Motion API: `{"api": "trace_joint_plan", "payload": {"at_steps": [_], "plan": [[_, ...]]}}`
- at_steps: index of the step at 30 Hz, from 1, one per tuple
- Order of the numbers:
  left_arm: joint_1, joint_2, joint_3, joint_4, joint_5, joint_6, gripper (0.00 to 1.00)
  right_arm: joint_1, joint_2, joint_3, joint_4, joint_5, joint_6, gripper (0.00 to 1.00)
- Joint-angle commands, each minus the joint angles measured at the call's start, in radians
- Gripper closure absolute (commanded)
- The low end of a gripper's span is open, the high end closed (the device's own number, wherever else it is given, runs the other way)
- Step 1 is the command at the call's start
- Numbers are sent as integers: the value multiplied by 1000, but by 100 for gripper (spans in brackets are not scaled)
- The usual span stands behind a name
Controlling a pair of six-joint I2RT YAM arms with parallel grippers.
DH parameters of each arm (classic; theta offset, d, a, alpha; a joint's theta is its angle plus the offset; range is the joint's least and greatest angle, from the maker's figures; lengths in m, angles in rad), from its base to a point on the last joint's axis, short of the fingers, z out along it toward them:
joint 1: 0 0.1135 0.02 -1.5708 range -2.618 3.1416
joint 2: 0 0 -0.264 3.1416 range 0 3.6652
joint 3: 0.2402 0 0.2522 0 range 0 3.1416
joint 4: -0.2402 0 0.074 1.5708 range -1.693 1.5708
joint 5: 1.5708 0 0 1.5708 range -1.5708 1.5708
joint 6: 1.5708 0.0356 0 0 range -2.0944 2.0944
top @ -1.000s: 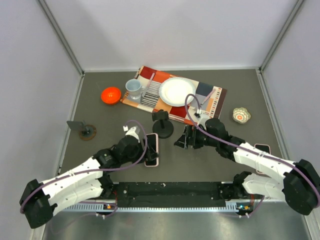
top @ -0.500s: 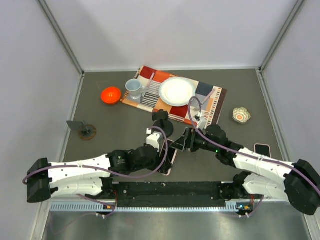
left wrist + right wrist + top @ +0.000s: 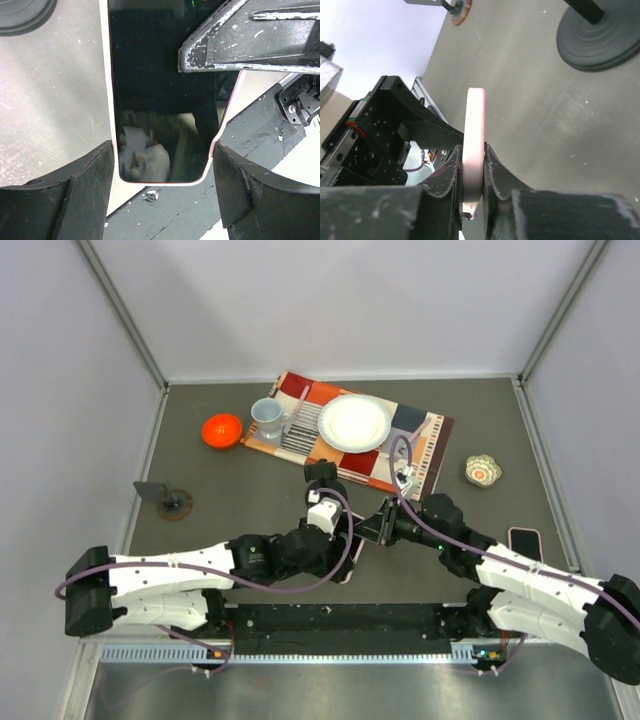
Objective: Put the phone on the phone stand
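A phone [image 3: 348, 552] in a pink case, dark screen [image 3: 160, 100], hangs off the table near the front middle. My left gripper [image 3: 335, 537] spans its width, one finger against each long side [image 3: 164, 200]. My right gripper [image 3: 364, 534] is shut on the same phone, one finger on each face, and the pink edge [image 3: 474, 125] stands up between its jaws [image 3: 472, 172]. One right finger [image 3: 240, 45] crosses the screen in the left wrist view. The black phone stand [image 3: 322, 478] with its round base [image 3: 600, 42] stands just behind, partly hidden by the left arm.
A patterned mat [image 3: 420, 445] at the back holds a white plate [image 3: 354, 423] and a cup [image 3: 266, 416]. An orange bowl [image 3: 222, 430] lies left of it, and a small grey stand on a brown disc [image 3: 166, 499] further left. A small dish [image 3: 482, 471] and a second phone [image 3: 525, 539] are at the right.
My left arm carried the phone off the table rightwards to the right gripper. The right gripper, open before, has shut on the phone.
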Motion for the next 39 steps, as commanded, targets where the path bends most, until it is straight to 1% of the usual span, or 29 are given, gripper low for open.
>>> {"api": "trace_joint_plan", "payload": {"at_steps": [1,2,4,5,6,8,9,11,12,13,14,15,16,17,19,20,21,24,26,29,32,34,37,38,39], "plan": [[-3,-14,65,102,-8,44,100,11,-19,17,78,-48,-75,100],[-2,-14,66,102,-11,49,93,13,-26,17,90,-58,-79,100],[-2,-33,71,100,-10,49,72,13,-48,14,85,-83,-115,100],[3,-46,70,108,2,53,51,11,-86,12,69,-83,-144,100],[4,-81,66,114,13,63,44,13,-107,8,59,-82,-156,100],[24,-131,50,134,45,69,33,5,-155,6,33,-74,-208,100],[35,-187,42,138,62,76,32,-2,-196,12,10,-80,-223,100],[85,-250,11,157,133,81,30,-38,-222,24,-10,-121,-269,100],[110,-314,-2,166,165,81,28,-53,-238,37,-16,-168,-277,100],[162,-342,-19,175,202,81,28,-70,-241,38,-10,-198,-280,100],[191,-367,-51,195,304,80,28,-108,-246,40,5,-233,-274,100],[219,-410,-70,209,344,75,28,-124,-249,41,22,-305,-271,100],[272,-425,-90,229,395,72,27,-137,-253,44,50,-333,-268,100],[300,-435,-128,249,485,64,27,-148,-255,53,58,-356,-265,100],[360,-433,-160,341,583,37,27,-148,-256,69,85,-422,-277,100],[369,-426,-191,376,666,26,27,-147,-255,86,90,-440,-283,100],[375,-404,-203,464,702,5,27,-148,-253,95,90,-465,-288,100],[377,-332,-220,565,815,-25,28,-147,-244,130,102,-503,-296,100],[375,-295,-202,590,842,-22,29,-147,-226,150,119,-528,-294,100],[374,-248,-187,602,898,3,35,-148,-215,162,133,-537,-290,100],[374,-238,-200,638,918,9,37,-147,-207,152,186,-542,-251,100],[374,-235,-208,654,923,7,43,-147,-204,141,248,-545,-230,100],[372,-235,-217,709,947,-16,48,-147,-190,118,335,-528,-193,100],[372,-232,-217,727,957,-25,50,-147,-183,103,372,-528,-156,100],[374,-229,-216,725,954,-26,55,-147,-157,95,410,-534,-136,100]]}}
